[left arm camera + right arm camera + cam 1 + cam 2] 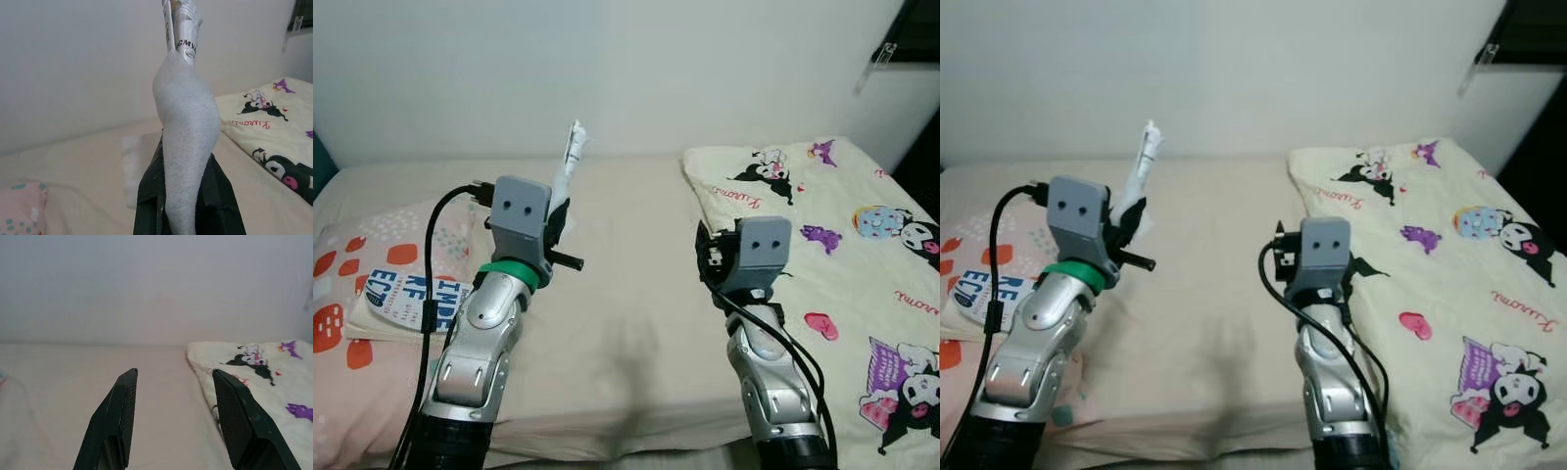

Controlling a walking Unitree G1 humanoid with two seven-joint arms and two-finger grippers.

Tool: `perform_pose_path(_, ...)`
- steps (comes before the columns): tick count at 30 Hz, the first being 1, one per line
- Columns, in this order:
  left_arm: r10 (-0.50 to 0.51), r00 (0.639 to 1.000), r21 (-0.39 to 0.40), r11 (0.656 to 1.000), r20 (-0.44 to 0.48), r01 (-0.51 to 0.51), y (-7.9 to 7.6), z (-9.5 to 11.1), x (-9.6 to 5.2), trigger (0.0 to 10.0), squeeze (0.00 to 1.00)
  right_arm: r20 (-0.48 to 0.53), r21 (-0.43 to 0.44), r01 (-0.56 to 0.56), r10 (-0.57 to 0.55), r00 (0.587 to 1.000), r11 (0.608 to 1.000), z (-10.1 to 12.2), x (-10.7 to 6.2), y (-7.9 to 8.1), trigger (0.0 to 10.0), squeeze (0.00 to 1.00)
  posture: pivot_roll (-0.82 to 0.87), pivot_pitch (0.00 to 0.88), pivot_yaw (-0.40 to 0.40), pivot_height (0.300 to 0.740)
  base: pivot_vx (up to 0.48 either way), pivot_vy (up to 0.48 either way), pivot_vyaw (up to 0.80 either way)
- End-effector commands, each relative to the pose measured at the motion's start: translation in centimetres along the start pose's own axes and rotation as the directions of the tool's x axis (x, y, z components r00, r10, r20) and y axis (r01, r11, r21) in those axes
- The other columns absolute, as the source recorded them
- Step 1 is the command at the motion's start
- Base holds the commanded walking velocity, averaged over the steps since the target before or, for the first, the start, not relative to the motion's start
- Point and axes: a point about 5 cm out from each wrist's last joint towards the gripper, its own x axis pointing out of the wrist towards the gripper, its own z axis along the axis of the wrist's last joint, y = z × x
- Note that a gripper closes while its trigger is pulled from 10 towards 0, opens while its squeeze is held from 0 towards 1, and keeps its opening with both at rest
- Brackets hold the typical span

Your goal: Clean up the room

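I hold my left gripper (pixel 560 217) up above the bed (pixel 636 294), its two black fingers clamped on a pale sock-like cloth (pixel 188 147) with a crumpled printed wrapper (pixel 182 27) sticking out of its top. Cloth and wrapper stand upright in my grip, clear of the bed, in front of the plain wall (pixel 626 69).

My right gripper (pixel 173 418) hovers over the bed too, fingers spread apart with nothing between them, pointing toward the wall.

On the bed, to my right, lies a cream blanket (pixel 842 255) printed with cartoon figures; its folded edge runs just beside my right arm. To my left a pink pillow (pixel 352 284) with red spots lies on the bed, and a book (pixel 406 294) with blue lettering rests on it, partly hidden behind my left arm.
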Motion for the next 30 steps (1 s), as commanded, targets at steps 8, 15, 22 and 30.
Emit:
perform_pose_path(8, 0.037, 0.999, 0.029, 0.999, -0.024, -0.037, 0.87, -0.51, -0.34, 10.0, 0.00, -0.017, 0.001, -0.014, 0.014, 1.000, 1.000, -0.49, -0.18, 0.29, 10.0, 0.00, -0.04, 0.044, 0.027, 0.721, 0.000, 0.395, 0.00)
perform_pose_path(15, 0.038, 0.998, 0.068, 0.997, -0.041, -0.035, 0.96, -0.78, -0.22, 10.0, 0.00, -0.014, 0.001, -0.012, 0.012, 1.000, 1.000, -0.48, -0.20, 0.31, 10.0, 0.00, -0.04, 0.044, 0.028, 0.721, 0.000, 0.000, 0.00)
perform_pose_path(22, 0.023, 0.998, 0.079, 0.997, -0.050, -0.019, 0.77, -0.94, -0.04, 10.0, 0.00, -0.013, -0.003, -0.006, 0.006, 1.000, 1.000, -0.50, -0.24, 0.26, 10.0, 0.00, -0.05, 0.040, 0.040, 0.721, 0.000, 0.000, 0.00)
perform_pose_path(30, 0.008, 0.998, 0.058, 0.998, -0.056, -0.005, 0.58, -1.21, -0.14, 10.0, 0.00, -0.014, -0.008, -0.007, 0.007, 1.000, 1.000, -0.58, -0.35, 0.26, 10.0, 0.00, -0.05, 0.041, 0.040, 0.721, 0.000, 0.000, 0.00)
